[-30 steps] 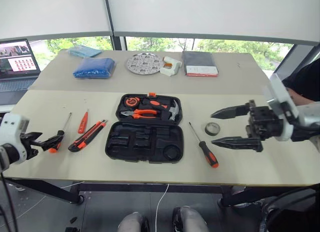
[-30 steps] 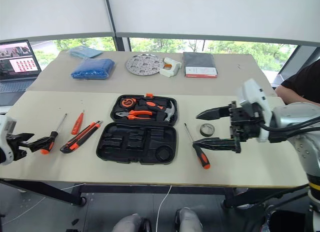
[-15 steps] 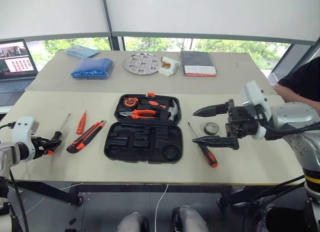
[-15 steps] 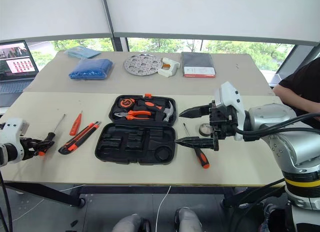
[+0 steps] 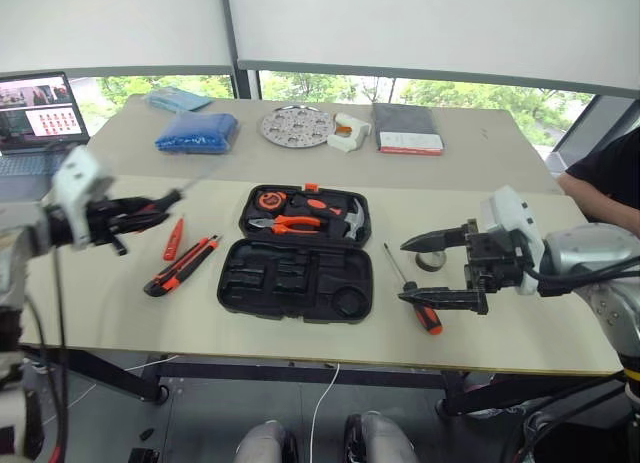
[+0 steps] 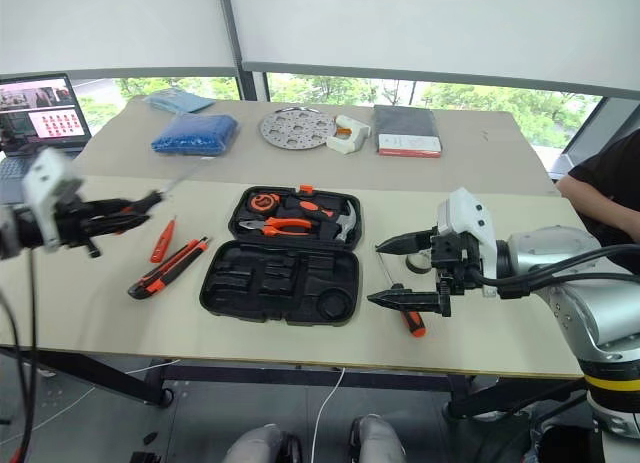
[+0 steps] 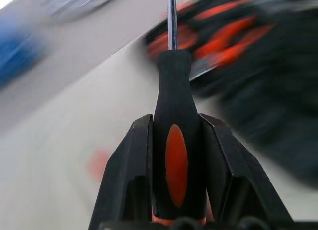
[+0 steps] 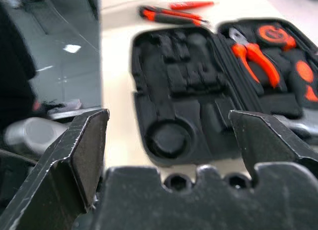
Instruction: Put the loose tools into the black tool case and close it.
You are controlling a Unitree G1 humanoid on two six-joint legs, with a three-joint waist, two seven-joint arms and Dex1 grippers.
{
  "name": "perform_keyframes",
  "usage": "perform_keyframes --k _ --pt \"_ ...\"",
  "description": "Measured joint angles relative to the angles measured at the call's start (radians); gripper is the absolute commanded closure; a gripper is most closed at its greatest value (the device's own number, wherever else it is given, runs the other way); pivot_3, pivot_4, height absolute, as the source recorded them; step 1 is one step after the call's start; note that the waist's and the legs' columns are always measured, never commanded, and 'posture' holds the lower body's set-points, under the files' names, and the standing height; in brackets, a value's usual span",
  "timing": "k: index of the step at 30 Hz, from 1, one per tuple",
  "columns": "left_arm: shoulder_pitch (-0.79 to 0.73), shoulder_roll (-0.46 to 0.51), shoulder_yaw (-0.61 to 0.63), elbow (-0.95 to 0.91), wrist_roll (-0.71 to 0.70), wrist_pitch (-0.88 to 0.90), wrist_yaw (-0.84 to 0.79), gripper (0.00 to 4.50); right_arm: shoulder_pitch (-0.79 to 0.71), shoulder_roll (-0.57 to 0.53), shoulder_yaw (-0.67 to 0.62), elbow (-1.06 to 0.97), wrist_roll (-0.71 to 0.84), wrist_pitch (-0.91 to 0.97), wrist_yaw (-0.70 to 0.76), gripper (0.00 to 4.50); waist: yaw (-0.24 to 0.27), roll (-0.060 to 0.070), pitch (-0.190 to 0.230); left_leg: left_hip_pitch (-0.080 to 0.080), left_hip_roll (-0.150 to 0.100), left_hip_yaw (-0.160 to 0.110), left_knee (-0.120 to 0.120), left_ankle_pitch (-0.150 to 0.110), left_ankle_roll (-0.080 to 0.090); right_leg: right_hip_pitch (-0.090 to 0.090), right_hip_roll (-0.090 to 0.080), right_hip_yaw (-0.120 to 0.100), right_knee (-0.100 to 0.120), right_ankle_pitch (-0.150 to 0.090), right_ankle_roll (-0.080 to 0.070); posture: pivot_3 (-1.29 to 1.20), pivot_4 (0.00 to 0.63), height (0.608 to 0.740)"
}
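Lifted off the table (image 5: 300,328) since a second ago, one screwdriver (image 7: 172,135) now rides clamped in the left gripper (image 5: 135,209), its ribbed orange-and-black handle pinched between the fingers in the wrist view. Utility knife (image 5: 180,266) lies flat beside the open moulded case (image 5: 298,279). Second screwdriver (image 5: 420,305) lies under the wide-spread right gripper (image 5: 428,271).
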Motion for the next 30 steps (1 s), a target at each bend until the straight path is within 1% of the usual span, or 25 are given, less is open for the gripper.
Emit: perform_keyframes --k 1,3,4,5,7,8,12,17,20,27,30 --pt "-0.022 -0.029 -0.057 -0.001 0.023 -0.031 -0.040 3.62 0.011 0.001 -0.006 -0.003 -0.004 -0.001 -0.014 0.00 -0.001 0.000 0.000 -0.001 0.001 0.000 0.002 0.004 0.007 0.000 0.003 0.000 0.001 0.000 0.000 0.00 0.150 0.718" --pt "-0.073 -0.090 -0.162 0.029 0.080 -0.114 -0.108 3.62 0.029 0.004 -0.017 -0.014 -0.005 -0.001 -0.038 0.00 -0.004 0.000 0.000 -0.002 0.002 0.000 0.005 0.005 0.008 0.000 0.006 -0.001 0.001 0.000 0.000 0.00 0.150 0.718" --pt "-0.112 -0.137 -0.219 0.074 0.120 -0.173 -0.139 3.62 0.038 0.006 -0.024 -0.031 -0.004 -0.001 -0.054 0.00 -0.009 0.000 0.001 -0.002 0.002 0.000 0.005 0.005 0.008 -0.001 0.006 0.000 0.001 0.000 0.000 0.00 0.150 0.718" --pt "-0.132 -0.157 -0.237 0.103 0.139 -0.196 -0.144 3.62 0.039 0.009 -0.025 -0.041 -0.004 0.000 -0.063 0.00 -0.010 0.000 0.001 -0.002 0.002 0.000 0.006 0.005 0.009 -0.001 0.007 0.000 0.002 0.000 0.000 0.00 0.150 0.718" --pt "-0.210 -0.225 -0.280 0.226 0.197 -0.303 -0.153 3.62 0.059 0.021 -0.036 -0.073 0.003 0.004 -0.095 0.00 -0.012 -0.001 0.001 -0.002 0.004 -0.001 0.006 0.005 0.009 -0.001 0.008 0.001 0.002 0.000 0.000 0.00 0.150 0.718" --pt "-0.223 -0.236 -0.288 0.253 0.211 -0.330 -0.155 3.62 0.065 0.022 -0.039 -0.081 0.004 0.005 -0.103 0.00 -0.012 -0.001 0.001 -0.002 0.004 -0.001 0.006 0.005 0.009 -0.001 0.007 0.001 0.002 0.000 0.000 0.00 0.150 0.718" --pt "-0.308 -0.310 -0.333 0.479 0.302 -0.521 -0.158 3.62 0.112 0.026 -0.067 -0.141 0.016 0.033 -0.154 0.00 -0.012 -0.001 0.001 -0.003 0.004 -0.002 0.007 0.004 0.011 -0.001 0.006 0.001 0.002 0.000 0.000 0.00 0.150 0.718" --pt "-0.364 -0.324 -0.336 0.657 0.356 -0.651 -0.173 3.62 0.154 0.024 -0.106 -0.178 0.039 0.051 -0.190 0.00 -0.011 -0.001 0.001 -0.007 0.004 -0.003 0.010 0.002 0.015 -0.001 0.006 -0.002 0.001 0.000 0.000 0.00 0.150 0.718" --pt "-0.391 -0.323 -0.334 0.735 0.381 -0.694 -0.169 3.62 0.167 0.020 -0.116 -0.181 0.043 0.053 -0.203 0.00 -0.008 -0.001 0.001 -0.008 0.004 -0.004 0.013 0.000 0.018 -0.001 0.005 -0.003 0.001 0.000 0.001 0.00 0.150 0.718" --pt "-0.411 -0.333 -0.331 0.833 0.419 -0.764 -0.151 3.62 0.169 0.020 -0.117 -0.194 0.044 0.053 -0.220 0.00 -0.004 -0.001 0.001 -0.012 0.004 -0.005 0.020 -0.003 0.023 -0.001 0.004 -0.004 -0.001 0.002 0.005 0.00 0.150 0.718" --pt "-0.412 -0.339 -0.328 0.861 0.429 -0.768 -0.139 3.62 0.165 0.020 -0.117 -0.194 0.045 0.053 -0.222 0.00 -0.004 -0.001 0.001 -0.013 0.004 -0.005 0.021 -0.003 0.024 -0.001 0.004 -0.004 -0.002 0.003 0.006 0.00 0.150 0.718"
